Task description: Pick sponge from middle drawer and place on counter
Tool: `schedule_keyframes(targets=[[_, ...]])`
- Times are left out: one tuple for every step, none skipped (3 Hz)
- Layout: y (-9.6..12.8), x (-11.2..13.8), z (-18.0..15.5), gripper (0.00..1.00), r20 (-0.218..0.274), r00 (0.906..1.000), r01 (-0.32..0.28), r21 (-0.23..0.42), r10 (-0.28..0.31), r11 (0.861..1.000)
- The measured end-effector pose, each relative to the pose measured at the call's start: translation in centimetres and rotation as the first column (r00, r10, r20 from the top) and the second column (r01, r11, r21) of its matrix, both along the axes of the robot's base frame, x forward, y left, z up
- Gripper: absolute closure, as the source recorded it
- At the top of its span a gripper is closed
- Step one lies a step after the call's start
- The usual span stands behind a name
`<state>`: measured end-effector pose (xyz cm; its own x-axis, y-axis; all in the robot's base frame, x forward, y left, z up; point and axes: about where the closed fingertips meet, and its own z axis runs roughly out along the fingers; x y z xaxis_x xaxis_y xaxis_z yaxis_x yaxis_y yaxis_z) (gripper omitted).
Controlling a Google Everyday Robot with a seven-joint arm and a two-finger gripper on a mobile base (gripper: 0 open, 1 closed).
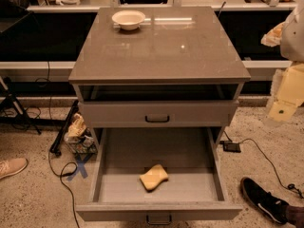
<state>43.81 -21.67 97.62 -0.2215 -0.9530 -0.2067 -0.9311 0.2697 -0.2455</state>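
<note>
The yellow sponge (154, 176) lies on the floor of the middle drawer (118, 186), which is pulled wide open at the bottom of the cabinet, its dark bar handle at the front. The glossy grey-brown counter (159, 49) tops the cabinet. My gripper (281, 109) appears as pale cream parts at the right edge of the view. It is beside the cabinet at about the upper drawer's height, well to the right of and above the sponge, and it holds nothing that I can see.
A pale round bowl (128, 19) stands near the counter's back edge, left of centre. A shallower grey drawer (190, 113) above is closed. A person's shoes rest on the floor at left (12, 166) and right (263, 199). Cables (61, 167) and a cluttered basket (78, 134) lie to the left of the cabinet.
</note>
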Motion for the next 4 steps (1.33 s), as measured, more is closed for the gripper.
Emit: schedule_keyframes(targets=[[0.0,0.0,0.0,0.0,0.0,1.0,0.0,0.0,0.0,1.0],[-0.2,0.8,-2.8,0.0,-0.015,0.9998,-0.009,0.07,0.01,0.998],[0.1,1.3,-8.9,0.0,-0.033,0.9993,-0.013,0.182,0.019,0.983],[1.1,1.3,-16.7,0.0,-0.052,0.9985,0.002,0.312,0.015,0.95]])
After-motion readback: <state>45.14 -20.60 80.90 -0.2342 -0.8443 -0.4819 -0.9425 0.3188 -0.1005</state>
